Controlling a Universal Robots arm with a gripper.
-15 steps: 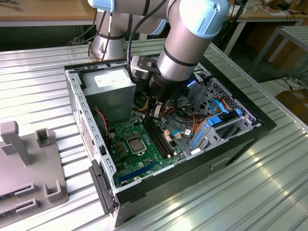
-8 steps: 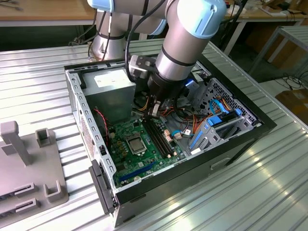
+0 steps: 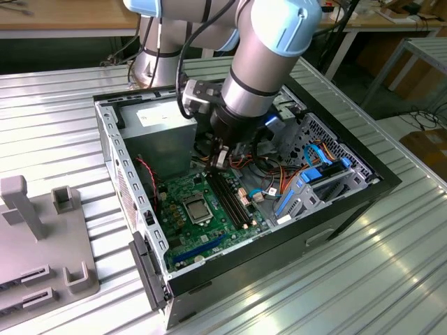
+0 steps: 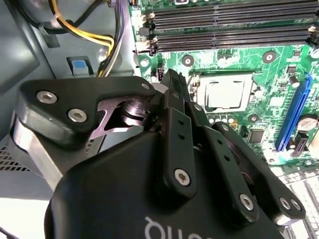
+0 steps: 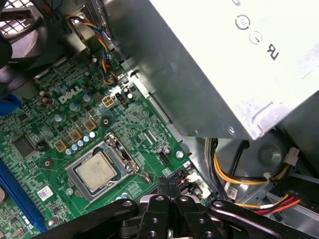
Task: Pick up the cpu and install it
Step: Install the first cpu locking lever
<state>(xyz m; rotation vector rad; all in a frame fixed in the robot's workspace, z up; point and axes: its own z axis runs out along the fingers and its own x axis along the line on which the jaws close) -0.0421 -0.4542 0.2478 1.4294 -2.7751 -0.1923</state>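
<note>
The two black fingers of the gripper (image 5: 169, 191) were seen pressed together in both wrist views, clenched with nothing held between them (image 4: 174, 87). In the exterior view the gripper (image 3: 218, 159) was poised inside the open black-and-grey computer case (image 3: 391, 183), above the green motherboard (image 3: 183, 188) and beside the long black memory slots (image 3: 230, 197).

The cpu (image 5: 95, 171), a thin flat pale silver-grey square chip, was found lying in the metal-framed square socket (image 5: 121, 152) of the motherboard (image 5: 40, 124), apart from the fingertips; in the first wrist view the socket's frame was seen around the chip. In the second wrist view the cpu (image 4: 225, 93) was seen seated flat in the socket, with the memory slots (image 4: 234, 27) running along one side of it and a blue expansion slot (image 4: 295, 112) on the other. In the exterior view the chip (image 3: 194, 207) was seen near the middle of the board.

Within the case, a grey metal power-supply box (image 3: 164, 136) was mounted against the far wall, and its underside (image 5: 209, 64) was shown close over the board in the first wrist view. Bundles of yellow, red and black wires (image 5: 249, 181) were seen beneath it. Blue drive brackets (image 3: 311, 181) were fitted at the exterior view's right of the case. The case rested on a ribbed metal table (image 3: 363, 279), and a grey plastic fixture (image 3: 42, 237) stood on it at the exterior view's left.
</note>
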